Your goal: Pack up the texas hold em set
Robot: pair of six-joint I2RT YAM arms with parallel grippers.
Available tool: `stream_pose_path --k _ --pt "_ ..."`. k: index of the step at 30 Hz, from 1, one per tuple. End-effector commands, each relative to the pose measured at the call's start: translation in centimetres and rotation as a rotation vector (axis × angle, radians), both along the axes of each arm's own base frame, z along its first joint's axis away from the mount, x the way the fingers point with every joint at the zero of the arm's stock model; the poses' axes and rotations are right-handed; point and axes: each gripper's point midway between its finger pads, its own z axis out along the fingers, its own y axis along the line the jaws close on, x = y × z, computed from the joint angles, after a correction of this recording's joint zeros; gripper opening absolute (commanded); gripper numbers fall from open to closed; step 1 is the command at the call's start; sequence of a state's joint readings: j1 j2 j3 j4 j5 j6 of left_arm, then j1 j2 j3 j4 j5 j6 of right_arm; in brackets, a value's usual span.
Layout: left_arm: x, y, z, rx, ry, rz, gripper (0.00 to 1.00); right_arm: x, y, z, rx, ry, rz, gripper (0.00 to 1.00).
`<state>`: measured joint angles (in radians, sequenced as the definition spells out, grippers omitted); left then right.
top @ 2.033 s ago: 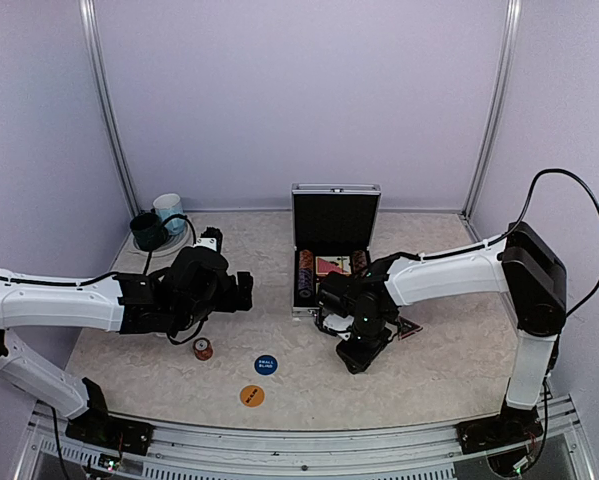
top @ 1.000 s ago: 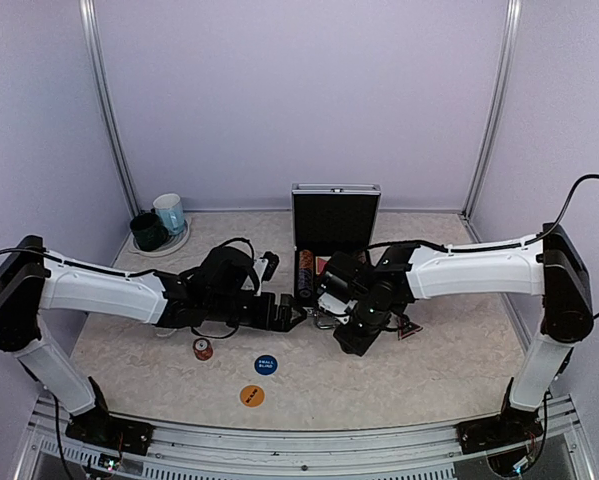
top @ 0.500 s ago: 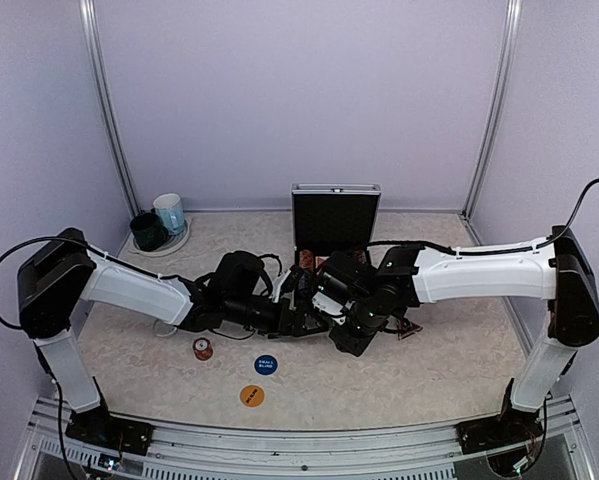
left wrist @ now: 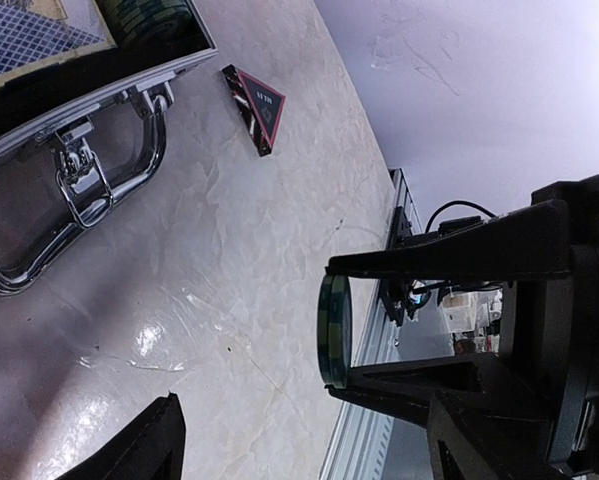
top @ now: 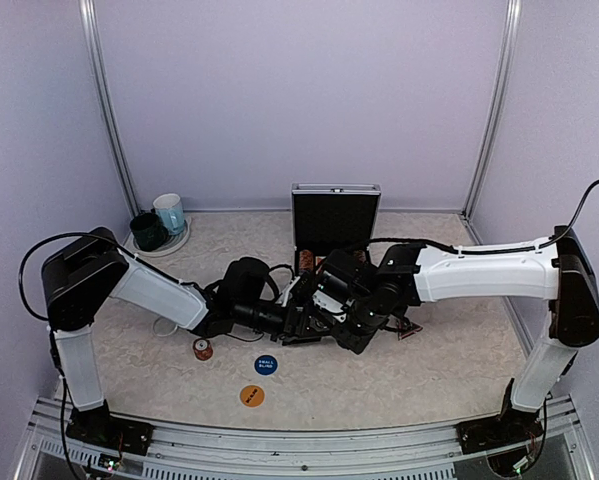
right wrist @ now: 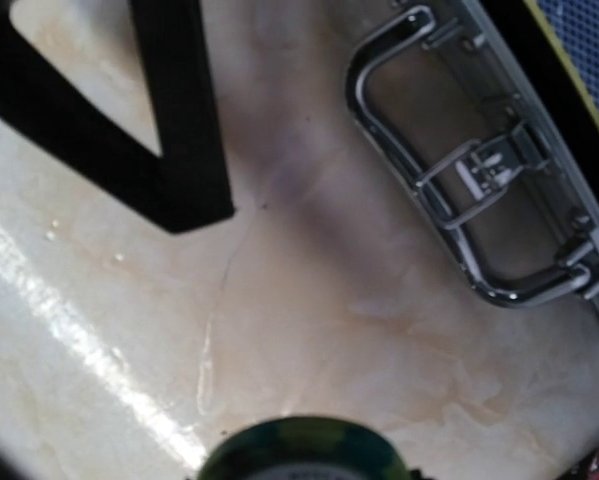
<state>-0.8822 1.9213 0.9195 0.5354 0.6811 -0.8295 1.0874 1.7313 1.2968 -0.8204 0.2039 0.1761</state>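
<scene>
Near edge: orange button (top: 252,396) and blue button (top: 266,365) lie loose on the bench (top: 449,370), with a small reddish chip stack (top: 202,349) to their left. Mid bench: right pincer (left wrist: 333,328) clamps a green chip stack (right wrist: 299,455) just in front of the case handle (left wrist: 79,190); left pincer (top: 295,322) faces it, jaws wide, holding nothing. Triangular marker (top: 409,330) unpacked. Far: case (top: 336,215) open, with some chips and a card deck (left wrist: 29,30) inside. Judged roughly half packed
</scene>
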Motion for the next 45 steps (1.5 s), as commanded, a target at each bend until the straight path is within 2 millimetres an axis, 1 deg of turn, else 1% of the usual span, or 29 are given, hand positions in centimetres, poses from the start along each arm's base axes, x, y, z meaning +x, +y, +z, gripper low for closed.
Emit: stream_pose_path --k 1,4,10,16,20,22,25,29,34,45 --pt "0.7 -1.3 1.3 -0.070 -0.001 -0.010 0.81 -0.5 2.0 2.4 0.077 -0.033 0.043 0.35" --pt "0.7 -1.5 1.0 -0.071 0.010 -0.012 0.79 -0.4 2.1 2.4 0.079 -0.037 0.042 0.35" --pt "0.7 -1.7 1.1 -0.115 0.039 -0.011 0.74 -0.6 2.4 2.7 0.098 -0.034 0.051 0.35" --pt "1.1 -1.4 1.5 -0.184 0.073 0.010 0.73 -0.9 2.3 2.7 0.104 -0.027 0.055 0.35" --pt "1.2 -1.4 1.6 -0.200 0.087 0.015 0.72 -1.0 2.2 2.7 0.109 -0.027 0.055 0.35" --pt "1.2 -1.4 1.5 -0.200 0.088 0.016 0.71 -1.0 2.1 2.8 0.109 -0.025 0.055 0.35" --pt "1.2 -1.5 1.5 -0.197 0.089 0.012 0.67 -1.0 2.1 2.7 0.110 -0.028 0.053 0.35" --pt "0.7 -1.7 1.2 -0.190 0.093 -0.004 0.61 -1.0 2.1 2.8 0.110 -0.032 0.053 0.35" --pt "0.0 -1.9 1.0 -0.178 0.095 -0.019 0.58 -0.9 2.1 2.9 0.108 -0.038 0.053 0.35" --pt "0.0 -2.4 -0.7 -0.103 0.090 -0.020 0.51 -0.9 2.1 2.8 0.102 -0.038 0.055 0.35"
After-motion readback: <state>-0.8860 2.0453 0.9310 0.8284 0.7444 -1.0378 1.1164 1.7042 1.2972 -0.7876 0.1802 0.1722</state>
